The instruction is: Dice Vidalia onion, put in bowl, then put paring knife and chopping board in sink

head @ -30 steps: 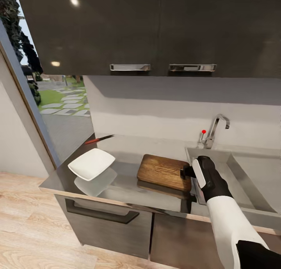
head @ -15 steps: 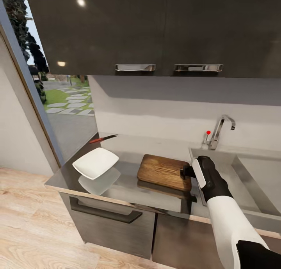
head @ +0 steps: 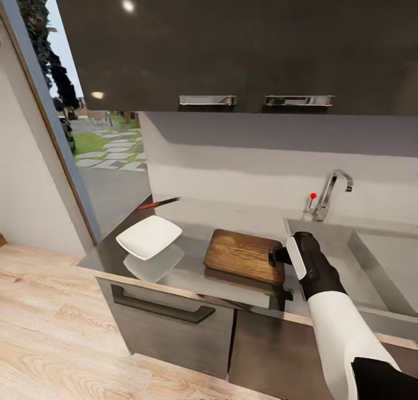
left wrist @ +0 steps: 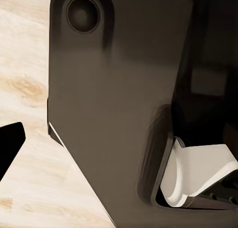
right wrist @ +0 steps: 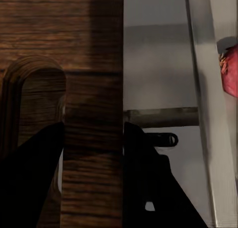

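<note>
so the right gripper (head: 277, 255) is clamped on the chopping board's (head: 241, 253) sink-side edge, probably to shift it, while the left gripper's state I can't tell.

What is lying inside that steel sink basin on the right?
A reddish round thing shows past the stainless steel sink's rim in the right wrist view, cut off by the picture's edge. The robot's right arm hides part of the basin floor.

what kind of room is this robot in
Most likely a home kitchen: a grey countertop with a steel sink and chrome tap, dark wall cabinets above, and a wooden chopping board beside a white bowl.
</note>
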{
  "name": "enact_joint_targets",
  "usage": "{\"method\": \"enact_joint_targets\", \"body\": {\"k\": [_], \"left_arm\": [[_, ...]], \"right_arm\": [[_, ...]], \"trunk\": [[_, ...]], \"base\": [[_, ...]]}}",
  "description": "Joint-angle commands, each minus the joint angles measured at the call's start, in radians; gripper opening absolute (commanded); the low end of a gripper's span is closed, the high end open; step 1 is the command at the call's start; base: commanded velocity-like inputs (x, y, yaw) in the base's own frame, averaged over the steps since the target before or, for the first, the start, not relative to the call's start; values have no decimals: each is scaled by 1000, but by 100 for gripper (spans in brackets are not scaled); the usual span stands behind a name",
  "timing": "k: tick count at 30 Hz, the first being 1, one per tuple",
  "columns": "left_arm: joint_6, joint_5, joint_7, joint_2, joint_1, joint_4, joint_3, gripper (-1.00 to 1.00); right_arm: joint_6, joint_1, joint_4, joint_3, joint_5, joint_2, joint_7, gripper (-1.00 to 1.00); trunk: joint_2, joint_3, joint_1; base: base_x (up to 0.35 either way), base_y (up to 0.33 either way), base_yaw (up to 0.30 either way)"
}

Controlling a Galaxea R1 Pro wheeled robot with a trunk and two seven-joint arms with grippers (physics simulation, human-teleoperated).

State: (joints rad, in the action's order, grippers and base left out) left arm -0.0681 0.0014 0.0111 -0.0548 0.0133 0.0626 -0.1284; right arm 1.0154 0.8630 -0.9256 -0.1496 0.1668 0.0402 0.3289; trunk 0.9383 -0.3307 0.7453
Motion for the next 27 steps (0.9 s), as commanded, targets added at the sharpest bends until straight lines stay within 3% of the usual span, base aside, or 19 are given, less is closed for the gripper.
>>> {"method": "enact_joint_targets", "body": {"k": [1,27], "left_arm": [[-1,0,1,0,1,2,-7,100],[-1,0,1,0,1,2,-7,100]], "right_arm": [[2,1,-1,-2,11,1,9,-100],[1,1,-1,-1,11,1,9,-100]], "trunk": [[1,-1,0],[1,-1,0]], "base": [[-27,0,2],[-2,0,0]]}}
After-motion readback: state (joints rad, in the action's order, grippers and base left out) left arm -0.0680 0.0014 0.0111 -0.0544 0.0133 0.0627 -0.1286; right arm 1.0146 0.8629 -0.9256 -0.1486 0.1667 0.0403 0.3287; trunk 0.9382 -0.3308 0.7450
